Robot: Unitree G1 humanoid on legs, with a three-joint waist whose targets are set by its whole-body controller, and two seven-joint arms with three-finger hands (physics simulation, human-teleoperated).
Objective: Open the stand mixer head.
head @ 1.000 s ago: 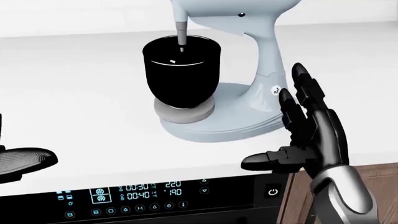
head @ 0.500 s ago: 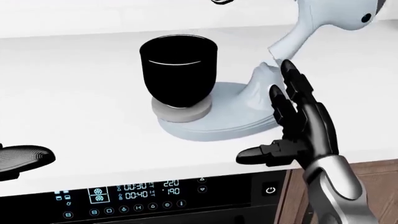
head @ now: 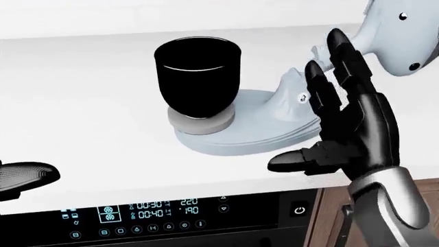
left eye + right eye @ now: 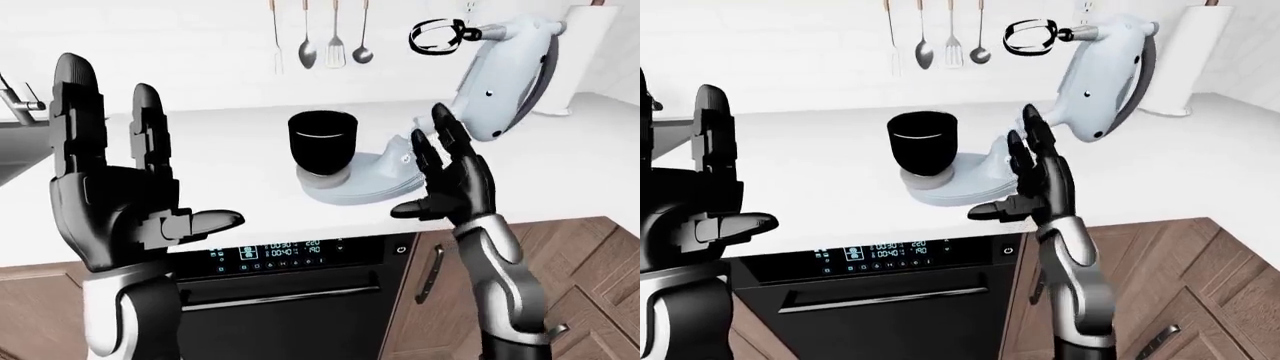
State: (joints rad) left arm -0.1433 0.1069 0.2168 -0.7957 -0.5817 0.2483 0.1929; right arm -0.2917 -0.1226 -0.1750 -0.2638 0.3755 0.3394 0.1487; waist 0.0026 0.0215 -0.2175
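The pale blue stand mixer (image 4: pixel 375 176) stands on the white counter, its head (image 4: pixel 503 82) tilted up and back to the upper right, whisk (image 4: pixel 432 36) raised in the air. Its black bowl (image 4: pixel 322 142) sits on the base, uncovered. My right hand (image 4: pixel 447 176) is open, fingers spread upright, just right of the mixer's neck (image 3: pixel 292 92) and below the raised head, not holding anything. My left hand (image 4: pixel 120 187) is open too, held up at the left of the left-eye view, far from the mixer.
A black oven with a lit control panel (image 4: pixel 268 252) sits under the counter (image 4: pixel 200 157). Utensils (image 4: pixel 335 37) hang on the wall above. A paper towel roll (image 4: pixel 1180 60) stands at the right. Wooden cabinet doors (image 4: pixel 570 262) fill the lower right.
The mixer head has swung up and back from over the bowl, lifting the whisk clear. My right hand has risen slightly beside the neck.
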